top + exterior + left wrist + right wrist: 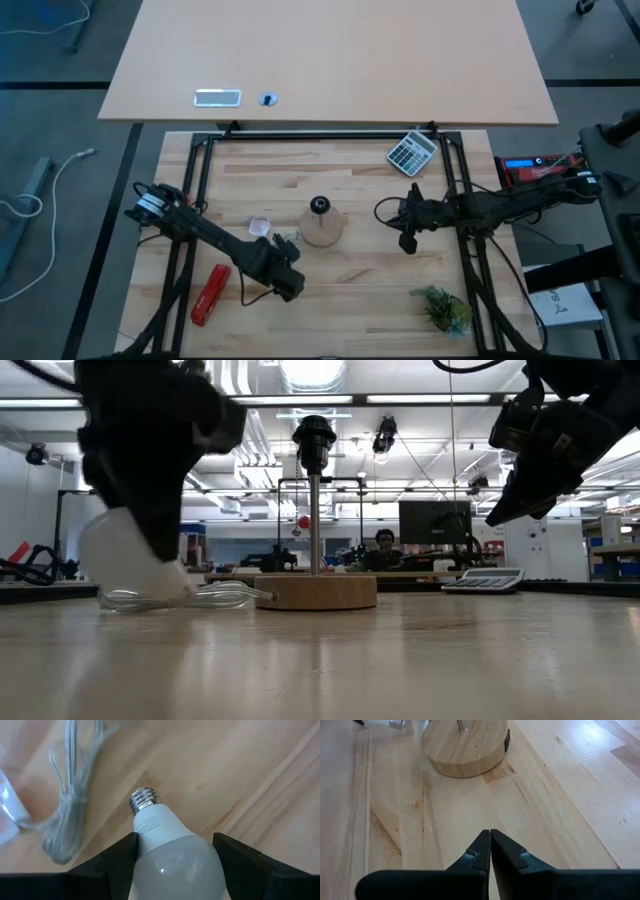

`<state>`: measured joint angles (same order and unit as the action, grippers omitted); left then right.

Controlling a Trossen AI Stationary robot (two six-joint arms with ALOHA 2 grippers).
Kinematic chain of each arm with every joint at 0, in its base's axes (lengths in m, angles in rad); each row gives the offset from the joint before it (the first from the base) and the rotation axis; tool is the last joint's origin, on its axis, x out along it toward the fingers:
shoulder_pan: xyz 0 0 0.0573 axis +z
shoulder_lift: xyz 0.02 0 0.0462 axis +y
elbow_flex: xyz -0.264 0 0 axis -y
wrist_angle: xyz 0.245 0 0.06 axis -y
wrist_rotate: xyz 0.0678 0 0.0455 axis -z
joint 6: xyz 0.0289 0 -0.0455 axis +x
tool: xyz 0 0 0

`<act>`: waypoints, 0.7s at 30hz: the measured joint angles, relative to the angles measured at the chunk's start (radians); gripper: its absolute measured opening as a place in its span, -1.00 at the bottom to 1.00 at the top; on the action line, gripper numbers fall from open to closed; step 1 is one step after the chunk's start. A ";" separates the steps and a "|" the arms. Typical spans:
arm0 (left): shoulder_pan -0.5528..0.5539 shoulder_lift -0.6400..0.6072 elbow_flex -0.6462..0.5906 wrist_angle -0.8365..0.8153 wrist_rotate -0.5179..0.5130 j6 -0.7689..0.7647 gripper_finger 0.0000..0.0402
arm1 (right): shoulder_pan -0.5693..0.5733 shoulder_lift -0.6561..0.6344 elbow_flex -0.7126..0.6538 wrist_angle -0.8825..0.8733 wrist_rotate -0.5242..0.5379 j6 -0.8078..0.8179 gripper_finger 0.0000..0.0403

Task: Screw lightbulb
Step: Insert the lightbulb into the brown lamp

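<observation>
Lightbulb (170, 852) sits clamped between the left pincer's (175, 851) fingers, screw end forward, low over the wooden surface (250, 765). Right pincer (490, 851) hangs pressed together, holding nothing, near the lamp base (465, 745).

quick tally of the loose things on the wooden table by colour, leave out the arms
White: 1, the rounded white lightbulb
Grey: 1, the calculator
Red: 1, the flat red tool
Green: 1, the small leafy plant
Tan: 1, the round wooden lamp base
Clear: 2, the small plastic piece and the coiled cable
Total: 7

Both arms are dark, near-black jointed links with black cabling routed along them. The left arm (215, 243) carries a white band near its base. Each claw, such as the right claw (490, 845), ends in two matte black, wedge-shaped fingers (507, 855).
</observation>
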<state>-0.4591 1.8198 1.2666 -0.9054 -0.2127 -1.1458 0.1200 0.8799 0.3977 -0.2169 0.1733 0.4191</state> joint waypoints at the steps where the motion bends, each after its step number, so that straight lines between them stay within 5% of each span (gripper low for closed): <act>1: 0.000 0.000 -0.010 0.010 0.003 0.000 0.18 | 0.000 0.000 0.000 -0.001 0.001 0.000 -0.96; 13: 0.004 0.000 -0.081 0.139 -0.015 0.006 0.14 | 0.000 0.000 0.000 -0.010 0.002 0.007 -0.96; 21: 0.005 0.000 -0.136 0.237 -0.012 0.010 -0.07 | 0.000 0.001 0.000 -0.011 0.002 0.013 -0.96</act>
<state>-0.4538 1.8194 1.1307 -0.6684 -0.2245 -1.1355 0.1200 0.8806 0.3977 -0.2278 0.1757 0.4318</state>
